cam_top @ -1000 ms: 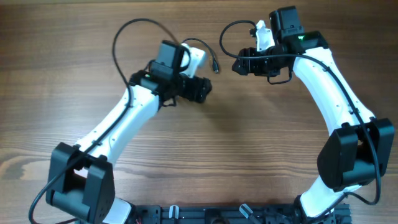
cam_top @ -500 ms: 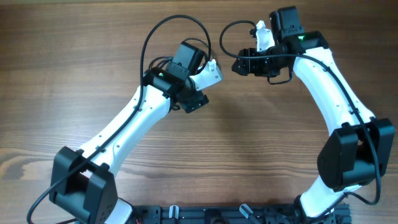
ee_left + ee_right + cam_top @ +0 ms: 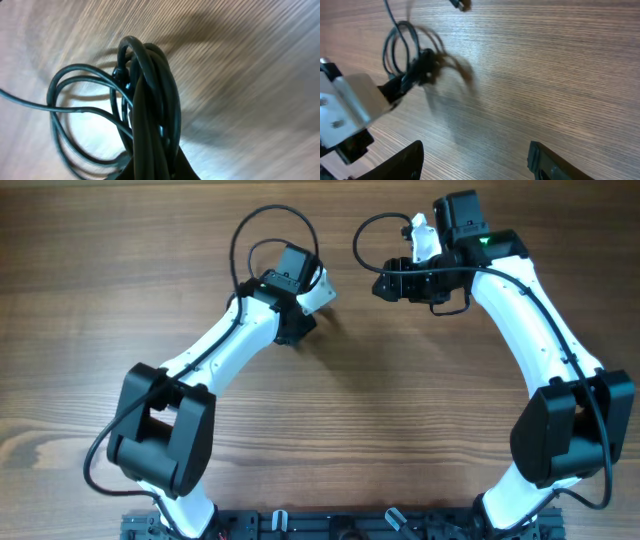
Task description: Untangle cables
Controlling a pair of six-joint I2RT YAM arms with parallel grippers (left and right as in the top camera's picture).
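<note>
The cables [image 3: 150, 100] are a bundle of thin black cords, with loose loops [image 3: 75, 115] spilling to the left. My left gripper [image 3: 155, 169] is shut on the bundle's thick middle and holds it above the wooden table. The right wrist view shows the same bundle [image 3: 422, 65] blurred, hanging from the left gripper [image 3: 402, 86], with a small plug end [image 3: 461, 4] at the top edge. From overhead, the left wrist [image 3: 300, 292] covers the cables. My right gripper [image 3: 475, 150] [image 3: 385, 285] is open with nothing in it, a short way right of the left one.
Thicker black wires [image 3: 268, 225] [image 3: 365, 235] arch over the two arms at the back of the wooden table [image 3: 120, 260]. A black rail [image 3: 330, 525] runs along the front edge between the arm bases.
The left arm has turned and moved down toward the table, and its gripper has gone from open to shut on the cable bundle. The right arm has not moved.
</note>
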